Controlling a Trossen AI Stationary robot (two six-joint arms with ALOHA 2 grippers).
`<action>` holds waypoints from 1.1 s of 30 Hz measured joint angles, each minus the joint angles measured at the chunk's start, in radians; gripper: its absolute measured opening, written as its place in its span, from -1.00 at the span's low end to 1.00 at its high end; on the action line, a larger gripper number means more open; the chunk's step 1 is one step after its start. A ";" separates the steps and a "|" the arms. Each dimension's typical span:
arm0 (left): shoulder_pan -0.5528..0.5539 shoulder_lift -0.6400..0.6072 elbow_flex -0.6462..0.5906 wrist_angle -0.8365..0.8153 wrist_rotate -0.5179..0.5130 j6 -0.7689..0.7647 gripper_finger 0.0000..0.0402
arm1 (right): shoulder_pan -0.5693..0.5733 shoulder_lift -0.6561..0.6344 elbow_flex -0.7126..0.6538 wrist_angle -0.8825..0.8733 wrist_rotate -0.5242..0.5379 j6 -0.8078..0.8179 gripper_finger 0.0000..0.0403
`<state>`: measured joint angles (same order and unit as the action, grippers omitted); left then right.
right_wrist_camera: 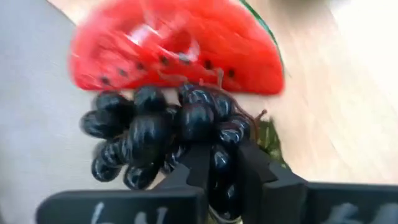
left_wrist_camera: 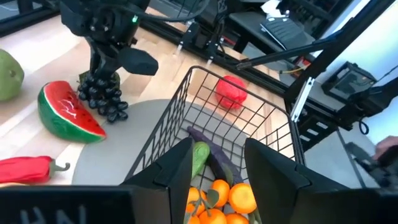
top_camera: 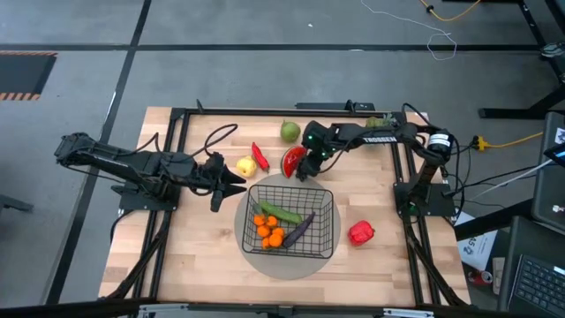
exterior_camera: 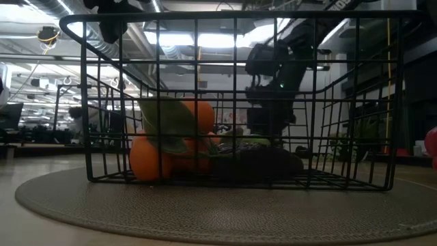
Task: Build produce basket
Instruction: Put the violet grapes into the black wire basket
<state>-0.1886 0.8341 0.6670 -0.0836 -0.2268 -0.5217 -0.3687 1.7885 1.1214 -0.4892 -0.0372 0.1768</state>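
The black wire basket (top_camera: 291, 221) stands on a round grey disc (top_camera: 265, 261) and holds oranges (left_wrist_camera: 221, 199), a cucumber (left_wrist_camera: 200, 155) and an eggplant (left_wrist_camera: 214, 158). Just beyond its far rim are a dark grape bunch (right_wrist_camera: 155, 134) and a watermelon slice (top_camera: 292, 161). My right gripper (top_camera: 305, 170) moves off with the grapes, shut on them. My left gripper (top_camera: 237, 185) hovers open and holds nothing, left of the basket. On the table rest a lemon (top_camera: 245, 166), a chili (top_camera: 259, 156), a pear (top_camera: 290, 132) and a red pepper (top_camera: 360, 233). My right gripper pinches grapes at one end of the bunch (right_wrist_camera: 222, 167) between its two fingers (right_wrist_camera: 198, 163). The fingers come steeply from above, slanting from the table's right. The rest of the bunch spreads out past the fingertips, against the watermelon slice (right_wrist_camera: 180, 50), low at the disc's edge (left_wrist_camera: 102, 99).
A green leafy sprig (top_camera: 378, 122) lies at the table's far right. Black frame rails (top_camera: 173, 168) run along both sides of the table. Bare wood shows in front of the disc and to its near left.
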 joint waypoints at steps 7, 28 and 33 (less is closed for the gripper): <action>0.000 0.000 0.000 -0.008 0.000 -0.019 -0.30 | 0.070 -0.001 0.218 -0.148 0.078 -0.046 -0.85; -0.048 0.000 0.000 -0.060 -0.026 -0.022 -0.30 | 0.359 -0.006 1.088 -0.777 0.148 -0.161 -0.87; -0.048 0.000 0.000 -0.059 -0.026 -0.025 -0.30 | 0.413 -0.006 1.147 -0.835 0.148 -0.160 -0.75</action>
<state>-0.2371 0.8341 0.6670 -0.1429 -0.2531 -0.5471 0.0448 1.7821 2.2681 -1.3239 0.1108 0.0170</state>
